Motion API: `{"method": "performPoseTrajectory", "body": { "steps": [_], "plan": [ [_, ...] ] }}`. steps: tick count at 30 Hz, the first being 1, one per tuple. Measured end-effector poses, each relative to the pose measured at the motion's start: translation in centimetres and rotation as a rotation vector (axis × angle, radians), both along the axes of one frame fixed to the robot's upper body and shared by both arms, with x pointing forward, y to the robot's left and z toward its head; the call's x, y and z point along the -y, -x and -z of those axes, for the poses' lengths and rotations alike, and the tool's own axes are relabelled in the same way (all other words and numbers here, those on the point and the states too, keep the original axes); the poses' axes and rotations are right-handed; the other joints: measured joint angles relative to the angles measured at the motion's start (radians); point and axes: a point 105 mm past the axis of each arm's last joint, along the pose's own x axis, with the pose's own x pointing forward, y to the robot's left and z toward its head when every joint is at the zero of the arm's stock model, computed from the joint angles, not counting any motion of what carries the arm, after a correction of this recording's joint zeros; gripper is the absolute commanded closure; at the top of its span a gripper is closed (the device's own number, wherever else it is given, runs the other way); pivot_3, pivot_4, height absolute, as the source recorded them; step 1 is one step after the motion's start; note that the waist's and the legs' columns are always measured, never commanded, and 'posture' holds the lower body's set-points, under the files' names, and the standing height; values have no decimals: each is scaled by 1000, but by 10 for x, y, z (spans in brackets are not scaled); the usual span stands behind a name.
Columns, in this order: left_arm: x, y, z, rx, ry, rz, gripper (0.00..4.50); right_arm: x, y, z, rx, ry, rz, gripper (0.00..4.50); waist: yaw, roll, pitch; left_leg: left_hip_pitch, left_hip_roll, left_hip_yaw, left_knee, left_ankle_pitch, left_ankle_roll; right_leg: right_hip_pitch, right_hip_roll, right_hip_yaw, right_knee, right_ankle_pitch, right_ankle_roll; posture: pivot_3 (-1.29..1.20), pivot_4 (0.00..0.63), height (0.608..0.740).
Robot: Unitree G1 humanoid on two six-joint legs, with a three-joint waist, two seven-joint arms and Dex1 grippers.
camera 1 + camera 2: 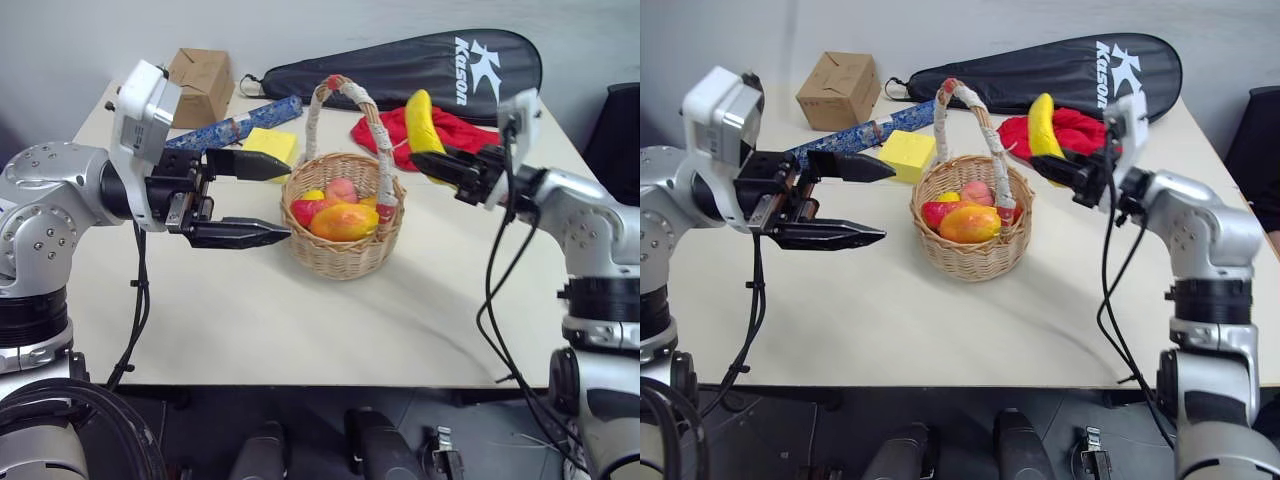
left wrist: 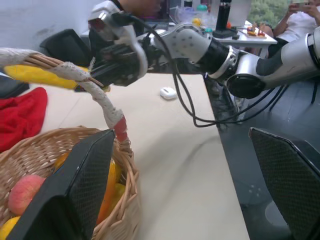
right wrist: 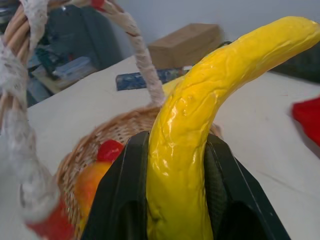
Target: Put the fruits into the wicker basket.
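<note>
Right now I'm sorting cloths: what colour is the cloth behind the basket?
Red cloth, clearest in the right eye view.

The pale beige worktop (image 1: 330, 330) carries a round tan wicker basket (image 1: 342, 250), a yellow sponge block (image 1: 270, 146), a brown cardboard box (image 1: 203, 84), a red cloth (image 1: 462, 130), a black racket cover (image 1: 400, 66) and a blue patterned roll (image 1: 238, 125).

The wicker basket (image 1: 343, 225) sits mid-table (image 1: 300, 330) holding mangoes (image 1: 343, 221), with the cardboard box (image 1: 202, 85) near the far left corner.
</note>
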Motion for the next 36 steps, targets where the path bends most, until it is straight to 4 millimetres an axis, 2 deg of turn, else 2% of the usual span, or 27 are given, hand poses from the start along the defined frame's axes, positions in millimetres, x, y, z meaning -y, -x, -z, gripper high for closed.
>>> {"method": "performPoseTrajectory", "body": {
  "steps": [3,8,12,14,16,19,21,23,25,26,30,33,36],
  "plan": [
    [-1,-1,-1,9,0,-22,0,-27,-3,10,-23,105,-145,3542,4,0,0,-2,-1,-1,0,0,0,-1,-1,-1,0,0,0,0,150,740],
    [-7,-2,-6,24,15,-66,0,-33,-7,31,-51,229,-247,1928,14,0,0,-4,-2,-1,1,0,-2,-1,-3,-4,-2,0,0,0,150,740],
    [-9,-2,-4,16,20,-83,0,-33,-12,31,-1,288,-258,620,14,0,0,-4,-2,-1,1,1,-3,-1,-3,-4,-1,0,0,0,150,740],
    [-9,-1,-3,15,18,-90,0,-30,-15,25,32,293,-234,620,14,0,0,-4,-1,-2,1,1,-4,-2,-3,-4,-1,0,0,0,150,740],
    [-9,0,-3,22,13,-92,0,-17,-14,13,61,277,-200,620,14,0,0,-4,-1,-2,1,1,-5,-2,-3,-4,-1,0,0,0,150,740],
    [-12,2,-4,32,4,-104,0,16,-2,-23,148,264,-128,620,20,1,1,-8,-2,-5,1,2,-5,-4,-3,-6,-2,0,0,0,150,740],
    [-12,1,-4,29,3,-102,0,35,8,-38,192,266,-84,620,20,1,1,-9,-1,-6,1,1,-5,-3,-3,-8,-4,0,0,0,150,740],
    [-12,2,-4,30,1,-96,0,51,22,-34,184,279,-69,620,20,1,1,-8,-1,-7,1,1,-4,-1,-3,-9,-6,0,0,0,150,740],
    [-12,1,-5,29,4,-90,0,59,38,-16,119,258,-88,620,20,1,1,-8,-1,-7,1,1,-4,-1,-3,-9,-6,0,0,0,150,740],
    [-13,-1,-5,23,13,-90,0,54,49,-2,70,236,-128,620,18,1,1,-8,-1,-6,1,1,-3,-1,-3,-9,-4,0,0,0,150,740],
    [-6,-3,-6,31,16,-58,0,29,70,14,56,191,-171,620,9,2,1,-4,-1,-3,2,0,-1,-2,-2,-9,1,0,0,0,150,740],
    [-2,-4,-9,37,20,-35,0,2,72,20,53,102,-164,620,9,2,1,-1,-1,-2,2,0,-2,-1,-2,-6,1,0,0,0,150,740],
    [-3,-6,-8,32,20,-36,0,-5,67,20,48,65,-120,620,16,2,1,-1,-1,-3,2,0,-2,-1,-2,-4,0,0,0,0,150,740]
  ]
}}
